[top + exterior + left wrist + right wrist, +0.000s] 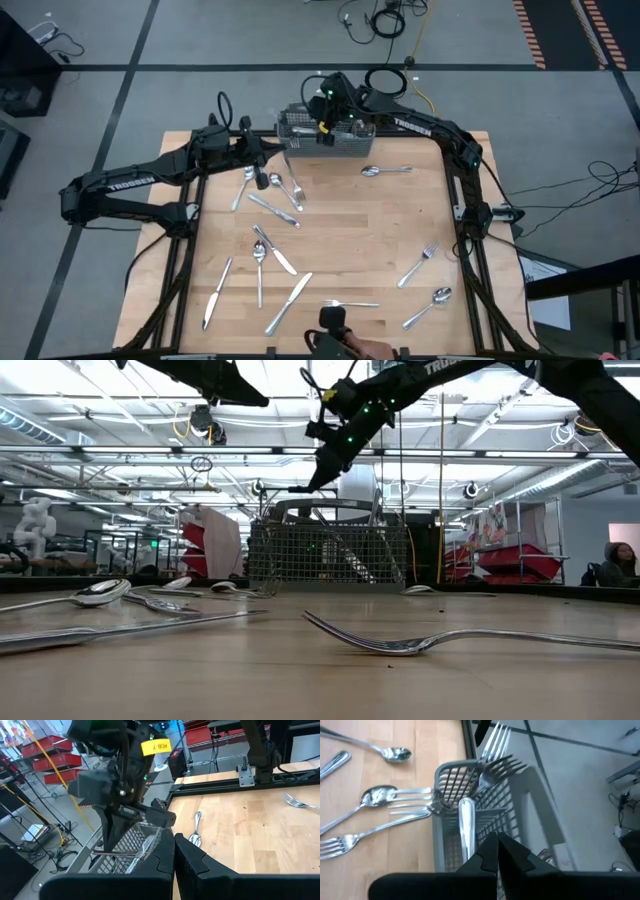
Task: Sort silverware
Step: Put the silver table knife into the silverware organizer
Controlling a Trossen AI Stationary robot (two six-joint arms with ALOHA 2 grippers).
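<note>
The grey wire-mesh basket [325,140] stands at the table's far edge with forks [495,765] upright in it, tines up. My right gripper [322,125] hangs over the basket, shut and empty. My left gripper [265,152] is shut and empty, hovering just left of the basket [125,850]. Forks and spoons [395,805] lie on the wood beside the basket. More silverware [270,250] is scattered over the table's middle and near part. My right gripper holds nothing between its two fingers [485,855], coming from above the basket. A silver piece's rounded handle end [466,805] lies in the basket beneath the fingertips. In the low view the fingertips are bare above the basket's rim.
A spoon [385,170] lies right of the basket. A fork [420,265] and a spoon [430,305] lie near the right edge. Knives and spoons [250,285] lie toward the near left. A dark camera mount [332,322] sits at the near edge. A fork [420,642] lies close before it.
</note>
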